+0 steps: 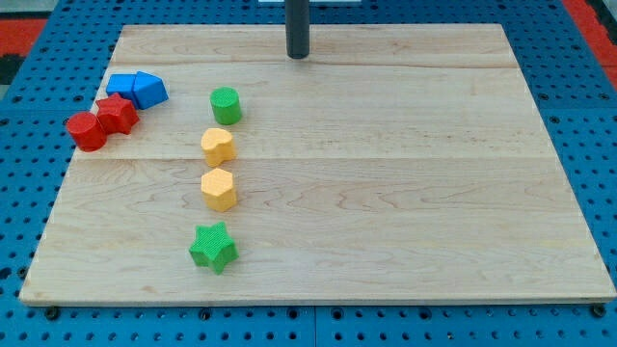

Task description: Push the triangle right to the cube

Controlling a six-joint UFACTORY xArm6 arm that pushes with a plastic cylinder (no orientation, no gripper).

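My tip (298, 56) stands near the view's top centre of the wooden board (405, 193), far from all blocks. Two blue blocks touch each other at the upper left: a flat-faced blue cube (120, 84) and, on its right, a blue wedge-like triangle block (150, 90). The tip is well to the right of them and slightly higher in the view.
Two red blocks (117, 113) (87, 131) sit just below the blue pair. A column runs down the left-centre: a green cylinder (226, 105), a yellow block (218, 146), a yellow hexagon (219, 189) and a green star (213, 248).
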